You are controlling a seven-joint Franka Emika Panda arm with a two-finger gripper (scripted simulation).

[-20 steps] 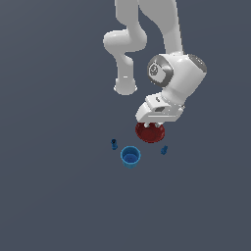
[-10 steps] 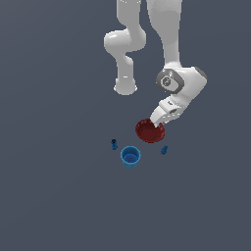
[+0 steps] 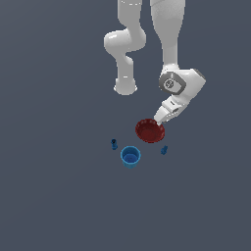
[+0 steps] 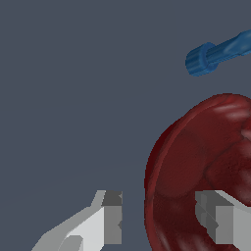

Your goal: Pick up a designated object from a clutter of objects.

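Note:
The dark red bowl (image 3: 150, 131), round, shallow and ribbed, lies on the grey floor and is the largest item. In the wrist view the bowl (image 4: 196, 162) fills the lower right part of the picture. My gripper (image 3: 158, 120) comes down at a slant from the exterior view's right onto the bowl's far rim. In the wrist view the gripper (image 4: 159, 208) is open, with one finger (image 4: 112, 215) outside the rim and the other finger (image 4: 215, 215) inside the bowl. The jaws stand wide apart and do not press the rim.
A bright blue cup (image 3: 130, 157) stands just in front of the bowl. Two tiny blue pieces (image 3: 113, 143) (image 3: 164, 150) lie on either side of it; one blue piece (image 4: 215, 55) shows in the wrist view. The arm's base (image 3: 125, 87) stands behind.
My hand has swung from straight over the bowl out to the exterior view's right and tilted, so it now reaches the rim at a slant. The bowl has stayed in place.

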